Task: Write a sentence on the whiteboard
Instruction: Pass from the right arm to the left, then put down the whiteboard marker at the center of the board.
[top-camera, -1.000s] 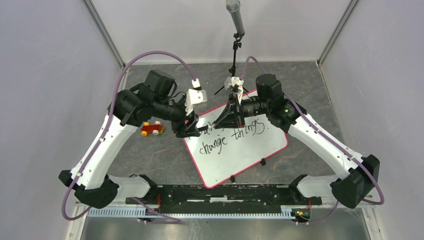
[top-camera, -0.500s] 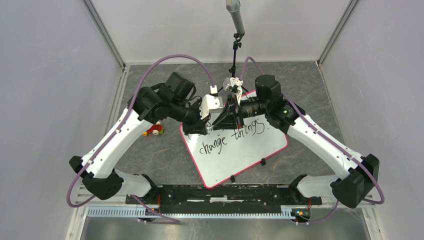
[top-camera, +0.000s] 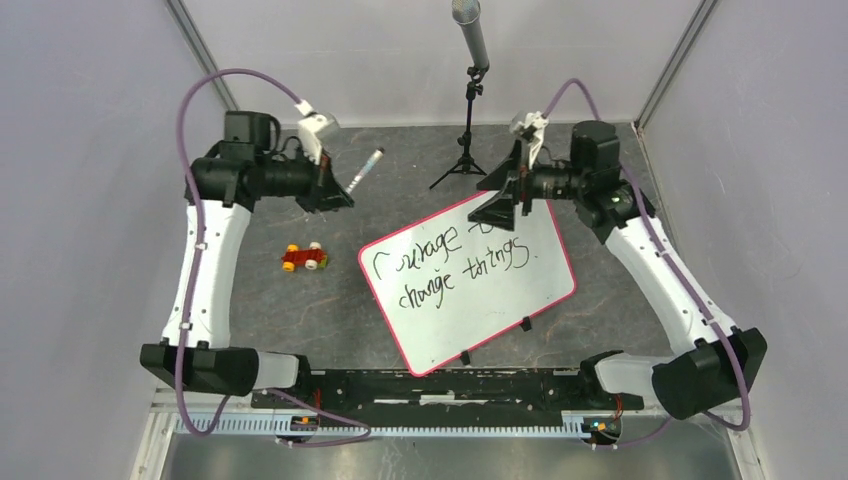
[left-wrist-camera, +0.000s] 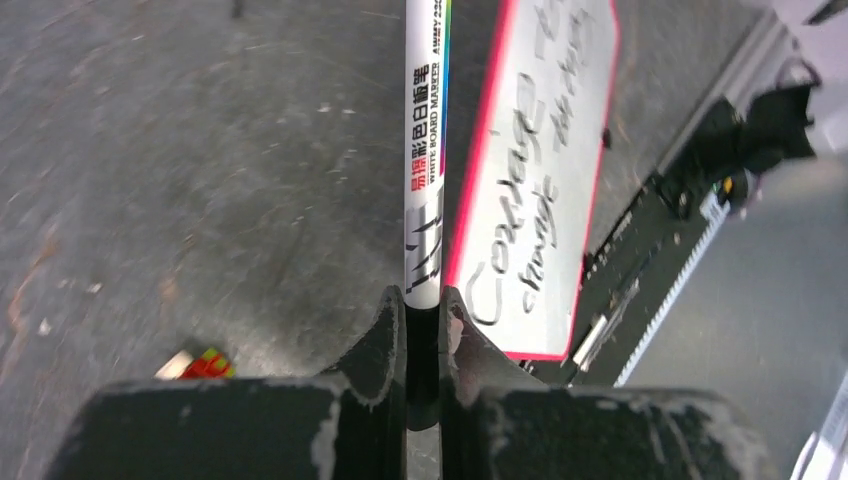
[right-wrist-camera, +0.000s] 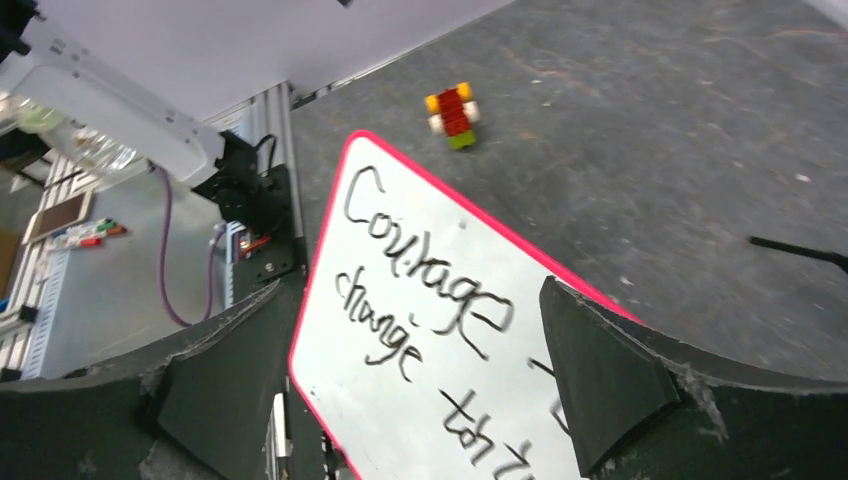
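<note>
My left gripper (left-wrist-camera: 422, 310) is clamped tight on one end of a white board marker (left-wrist-camera: 425, 150), which sticks out past the fingertips above the bare grey table (top-camera: 300, 310), off the far left of the whiteboard (top-camera: 500, 300) and not touching it. My right gripper (top-camera: 493, 198) hangs over the whiteboard's far edge with its jaws spread wide and nothing between them. The whiteboard lies flat and skewed in the middle of the table, between my two arms, its pink-red rim showing all round. The sentence (top-camera: 450, 265) runs across it in two lines of black script: "Courage" above, with the end of that line hidden behind my right gripper, and "change things" below. A small red and yellow toy car (top-camera: 304, 258) sits just left of the whiteboard. A black tripod (top-camera: 467, 130) stands at the far side.
</note>
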